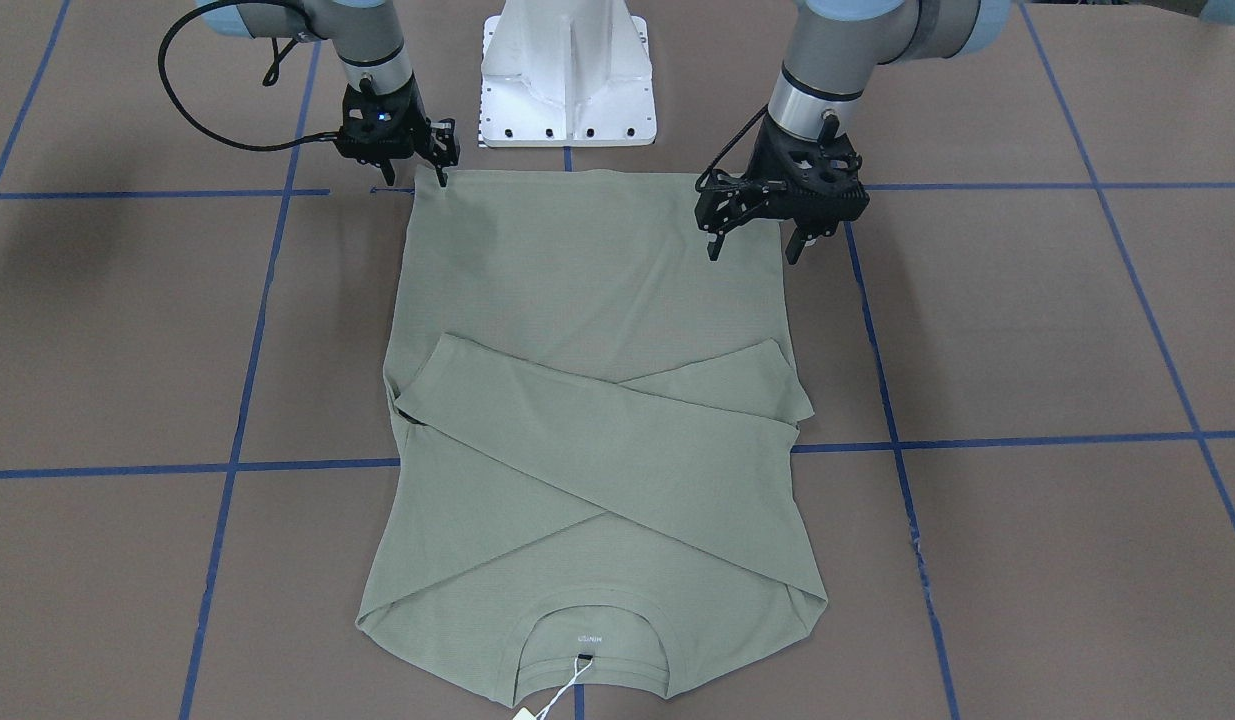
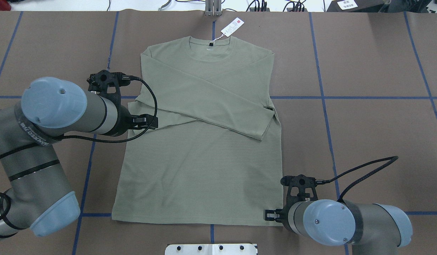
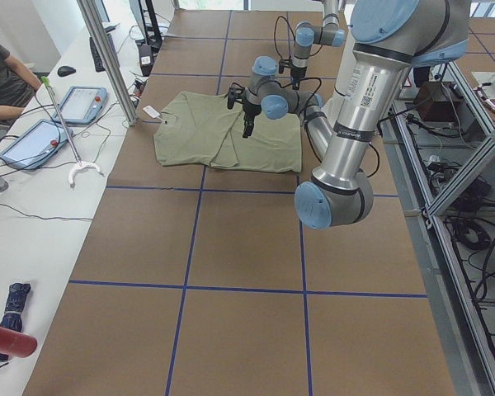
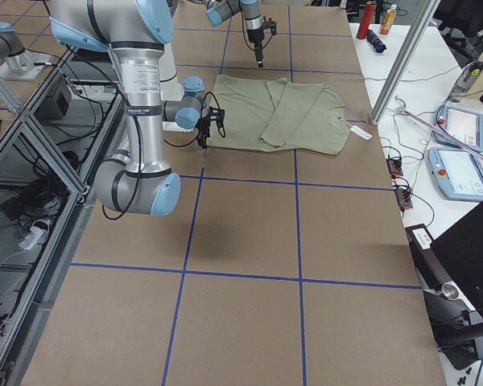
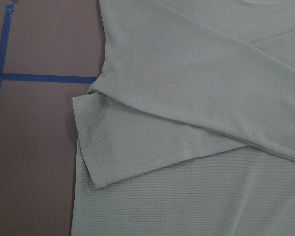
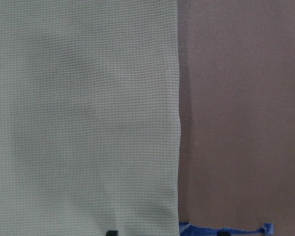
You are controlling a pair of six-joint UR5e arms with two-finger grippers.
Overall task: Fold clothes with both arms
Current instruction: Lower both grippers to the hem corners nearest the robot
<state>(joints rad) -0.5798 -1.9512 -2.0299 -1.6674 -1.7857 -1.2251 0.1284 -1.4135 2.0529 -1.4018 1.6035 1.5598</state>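
Note:
The sage-green shirt (image 1: 587,300) lies flat on the table, neck away from me, with both sleeves crossed over the chest (image 2: 211,95). Its white hang tag (image 2: 232,26) lies beyond the collar. My left gripper (image 1: 754,248) is open and empty, raised above the shirt's left side; the left wrist view shows the folded sleeve cuff (image 5: 93,142) below it. My right gripper (image 1: 443,180) sits low at the shirt's near right hem corner (image 2: 269,214). Its fingers are still well apart, starting to close, and do not yet hold cloth. The right wrist view shows the shirt's side edge (image 6: 177,123).
The brown table (image 2: 363,124) carries a grid of blue tape lines. The white pedestal base (image 1: 567,90) stands just behind the hem. In the exterior left view, tablets (image 3: 74,103) and cables lie on a side bench with a person at its far end.

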